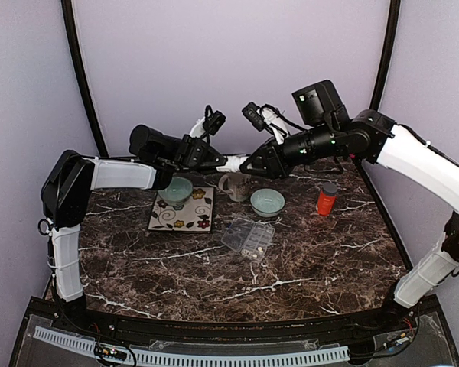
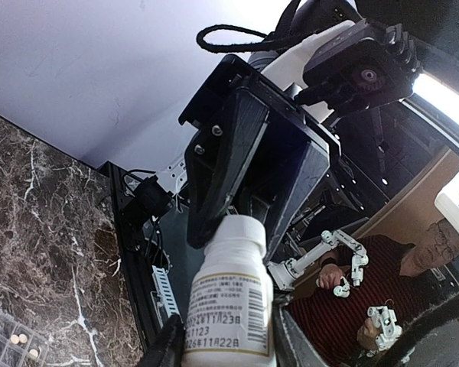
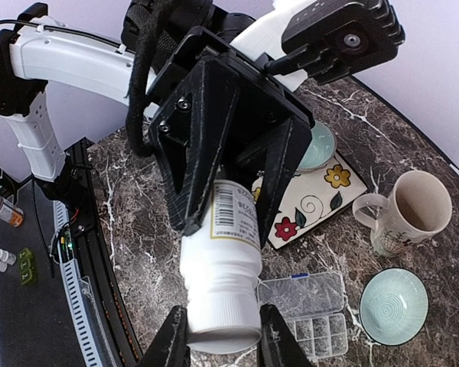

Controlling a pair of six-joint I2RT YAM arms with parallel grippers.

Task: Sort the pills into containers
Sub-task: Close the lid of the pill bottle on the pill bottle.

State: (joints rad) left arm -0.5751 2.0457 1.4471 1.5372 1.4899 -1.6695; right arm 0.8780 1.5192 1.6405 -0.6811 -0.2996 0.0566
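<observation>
In the upper centre of the top view, both hands meet in the air on one white bottle (image 1: 236,162). The left hand (image 2: 228,329) pinches its labelled body and the right hand (image 3: 223,325) pinches its cap end. The clear pill box (image 1: 249,238) lies mid-frame on the table (image 1: 306,260), with pale pills (image 2: 19,339) in a compartment.

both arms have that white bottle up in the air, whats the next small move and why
Probably twist the cap end with the right gripper while the left gripper holds the labelled body of the white bottle steady. Both are shut on it in mid-air, it seems capped, and the pill box lies on the table below.
</observation>
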